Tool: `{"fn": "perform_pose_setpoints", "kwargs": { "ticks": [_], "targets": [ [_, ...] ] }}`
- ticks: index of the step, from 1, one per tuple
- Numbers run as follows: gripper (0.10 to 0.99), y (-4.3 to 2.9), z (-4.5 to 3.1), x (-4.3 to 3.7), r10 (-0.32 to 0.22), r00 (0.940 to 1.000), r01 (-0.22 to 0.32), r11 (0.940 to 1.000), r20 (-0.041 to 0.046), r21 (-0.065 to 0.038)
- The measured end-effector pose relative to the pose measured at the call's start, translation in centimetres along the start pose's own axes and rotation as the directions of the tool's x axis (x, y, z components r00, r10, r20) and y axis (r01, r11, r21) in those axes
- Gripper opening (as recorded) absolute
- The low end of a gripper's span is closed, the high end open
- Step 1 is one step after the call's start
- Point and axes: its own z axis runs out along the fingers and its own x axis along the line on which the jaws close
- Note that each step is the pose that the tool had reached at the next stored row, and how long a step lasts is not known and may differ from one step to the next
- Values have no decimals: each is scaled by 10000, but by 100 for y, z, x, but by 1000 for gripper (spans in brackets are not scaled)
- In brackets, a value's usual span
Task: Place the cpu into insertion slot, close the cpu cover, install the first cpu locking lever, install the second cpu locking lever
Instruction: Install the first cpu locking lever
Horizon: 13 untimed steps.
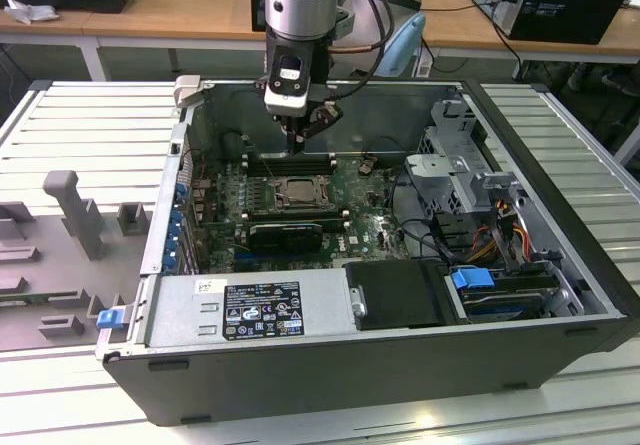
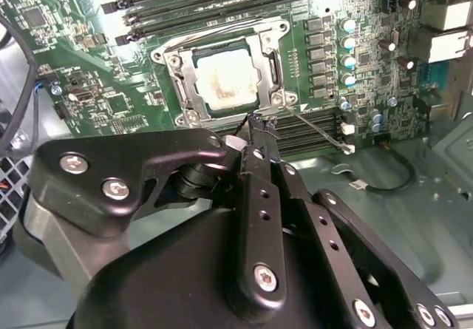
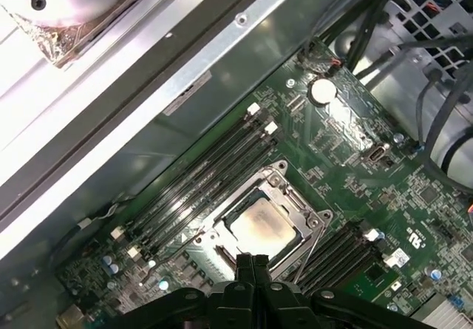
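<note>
Beside the cpu cover (image 2: 270,63), closed over the cpu (image 2: 225,79), hovers the pinched hand (image 2: 256,126)

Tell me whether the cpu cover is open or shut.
Shut: in the second wrist view the cpu cover lies flat, with the cpu showing through its square window.

closed-up pincer (image 3: 253,259) just beside the cpu (image 3: 262,225) within the cpu cover (image 3: 293,197)
</note>
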Motion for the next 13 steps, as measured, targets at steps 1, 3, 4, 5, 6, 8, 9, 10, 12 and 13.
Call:
{"fn": "perform_pose_setpoints", "kwargs": {
  "ticks": [1, 3, 4, 5, 6, 8, 9, 10, 12, 13],
  "targets": [
    [106, 0, 0, 0, -97, 10000, 97, 10000, -4, 3],
    [106, 0, 0, 0, -353, 9994, 353, 9994, -13, 11],
    [106, 0, 0, 0, -475, 9989, 475, 9989, -17, 15],
    [106, 0, 0, 0, -625, 9980, 625, 9980, -23, 20],
    [106, 0, 0, 0, -745, 9972, 745, 9972, -27, 23],
    [106, 0, 0, 0, -1504, 9886, 1505, 9886, -57, 45],
    [106, 0, 0, 0, -1805, 9836, 1805, 9836, -69, 52],
    [106, 0, 1, 0, -2203, 9754, 2203, 9754, -85, 63],
    [106, 0, 1, 0, -2828, 9591, 2829, 9591, -112, 77],
    [106, 0, 1, 0, -2945, 9556, 2946, 9556, -117, 80]
  ]
}}
